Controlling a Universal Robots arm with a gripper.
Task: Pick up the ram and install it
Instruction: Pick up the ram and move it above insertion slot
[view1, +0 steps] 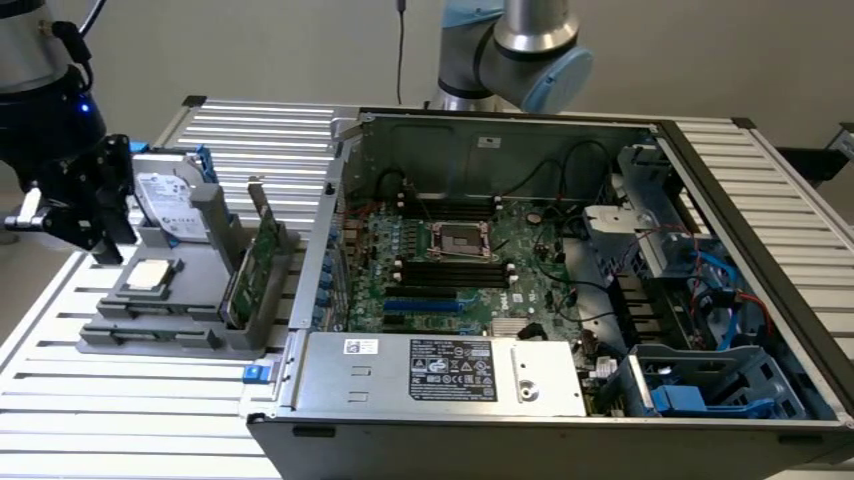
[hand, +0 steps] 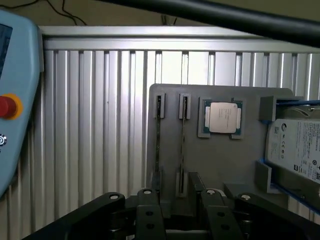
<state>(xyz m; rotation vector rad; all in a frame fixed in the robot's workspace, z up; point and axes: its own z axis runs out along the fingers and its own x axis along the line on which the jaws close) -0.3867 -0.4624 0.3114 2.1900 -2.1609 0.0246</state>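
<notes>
A grey holder (view1: 174, 335) stands on the slatted table at the exterior view's left. Two thin green boards (view1: 251, 268) stand on edge in its slots, side by side. From above they are two narrow lines (hand: 158, 142) (hand: 183, 142); I cannot tell which one is the ram. My black gripper (view1: 80, 222) hangs over the holder's outer side, apart from the boards. Its fingers (hand: 150, 207) are open with nothing between them. The gripper (hand: 180, 202) sits over the near end of the two slots.
A processor chip (hand: 222, 117) and a silver-labelled hard drive (hand: 295, 145) also rest in the holder. The open computer case (view1: 334, 190) fills the middle, with black memory slots (view1: 454, 268) on its motherboard and a power supply (view1: 427, 365) in front. A light blue pendant with a red button (hand: 9, 107) lies nearby.
</notes>
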